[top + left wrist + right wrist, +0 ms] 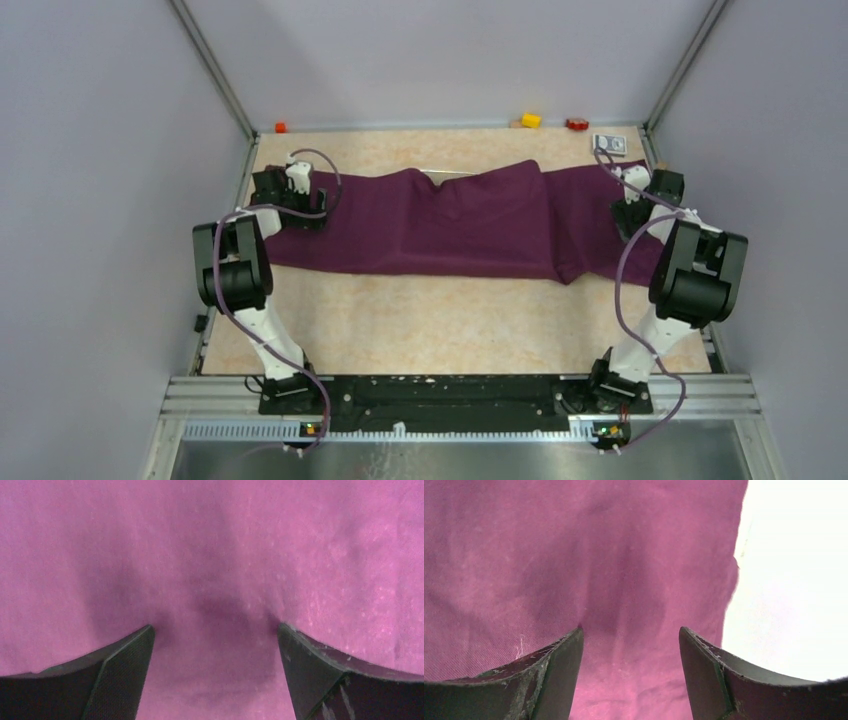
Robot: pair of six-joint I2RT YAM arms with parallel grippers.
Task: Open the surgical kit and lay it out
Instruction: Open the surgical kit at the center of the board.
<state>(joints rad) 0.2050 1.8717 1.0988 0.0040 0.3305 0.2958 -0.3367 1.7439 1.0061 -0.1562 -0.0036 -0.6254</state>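
The cloth point(450, 220) lies as a long dark purple band across the far half of the surface point(430, 320), running from the left side almost to the right edge. Its near edge is fairly straight. A fold crosses it right of the middle, and the middle is humped, with whatever lies under it hidden. At the far edge a thin silvery line peeks out, too small to tell what it is.

The left arm point(240, 265) reaches to the cloth's left end and the right arm point(695, 270) to its right end.

The left fingers point(125, 655) are spread wide and point down at the cloth, which fills that wrist view. A shallow dark hollow sits in the fabric between the tips, and nothing is pinched. I cannot tell whether the tips touch the fabric.

The right fingers point(559, 655) are spread too, over the cloth just beside its right edge, with bare pale surface showing to the right. A crease runs up from between the tips, but they pinch nothing.

Along the far border sit three small blocks — yellow point(531, 120) and red point(577, 124) toward the right, orange point(281, 127) at the left corner. A card packet point(609, 144) lies at the far right corner, near the right arm's wrist.
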